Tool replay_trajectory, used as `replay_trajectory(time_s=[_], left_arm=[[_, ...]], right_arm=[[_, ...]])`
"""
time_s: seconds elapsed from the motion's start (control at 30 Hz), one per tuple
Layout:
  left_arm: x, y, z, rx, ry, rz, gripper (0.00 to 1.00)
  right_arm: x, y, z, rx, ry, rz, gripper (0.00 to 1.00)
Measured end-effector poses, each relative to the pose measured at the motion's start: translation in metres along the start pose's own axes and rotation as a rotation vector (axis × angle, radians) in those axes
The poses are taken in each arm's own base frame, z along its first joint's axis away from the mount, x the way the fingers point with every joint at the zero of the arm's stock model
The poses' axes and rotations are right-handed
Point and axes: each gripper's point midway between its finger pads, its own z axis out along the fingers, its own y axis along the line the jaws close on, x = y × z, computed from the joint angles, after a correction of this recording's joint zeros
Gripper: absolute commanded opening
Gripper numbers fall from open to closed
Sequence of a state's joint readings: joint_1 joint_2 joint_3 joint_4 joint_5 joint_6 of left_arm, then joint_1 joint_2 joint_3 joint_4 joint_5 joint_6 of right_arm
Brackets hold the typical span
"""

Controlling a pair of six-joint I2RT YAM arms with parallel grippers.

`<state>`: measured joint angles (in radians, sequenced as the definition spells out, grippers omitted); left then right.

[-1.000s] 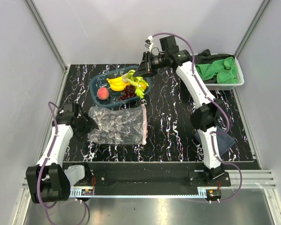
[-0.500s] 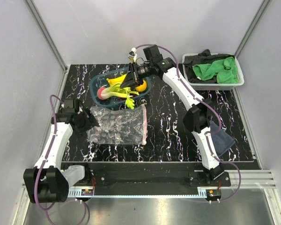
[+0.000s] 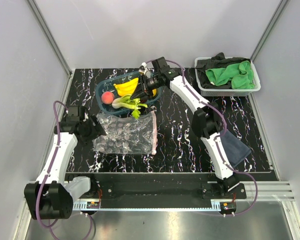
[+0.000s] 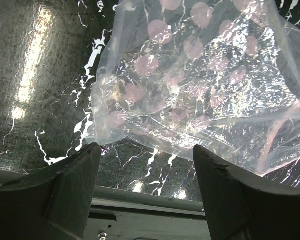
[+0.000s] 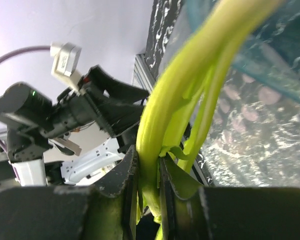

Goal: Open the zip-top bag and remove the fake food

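Top external view shows the left fingers spread wide and empty just left of the zip-top bag, which lies flat on the counter, and beyond the bag the right fingers clenched on the leek over the blue tray.

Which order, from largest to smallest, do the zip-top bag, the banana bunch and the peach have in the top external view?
1. zip-top bag, clearly largest
2. banana bunch
3. peach, smallest
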<state>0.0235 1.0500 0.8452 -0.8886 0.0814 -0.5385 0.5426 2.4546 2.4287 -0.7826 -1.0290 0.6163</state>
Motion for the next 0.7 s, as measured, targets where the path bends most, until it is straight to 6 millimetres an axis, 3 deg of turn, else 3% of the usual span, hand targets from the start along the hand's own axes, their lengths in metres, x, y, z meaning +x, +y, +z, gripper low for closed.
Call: replay_trajectory(time_s=[0.13, 0.33, 0.5, 0.7], left_arm=[[0.000, -0.002, -0.002, 0.010, -0.012, 0.005, 0.76], [-0.004, -0.006, -0.006, 0.037, -0.041, 0.001, 0.76], [-0.005, -0.012, -0.007, 0.071, -0.058, -0.025, 0.75], [0.006, -0.018, -0.004, 0.119, -0.040, -0.066, 0.74]], right_arm=[[-0.019, -0.025, -0.006, 0.014, -0.037, 0.061, 0.03], [-0.064, -0.061, -0.032, 0.046, -0.174, 0.114, 0.07], [-0.092, -0.089, -0.047, 0.051, -0.251, 0.125, 0.27], [-0.102, -0.121, -0.045, 0.068, -0.277, 0.147, 0.52]])
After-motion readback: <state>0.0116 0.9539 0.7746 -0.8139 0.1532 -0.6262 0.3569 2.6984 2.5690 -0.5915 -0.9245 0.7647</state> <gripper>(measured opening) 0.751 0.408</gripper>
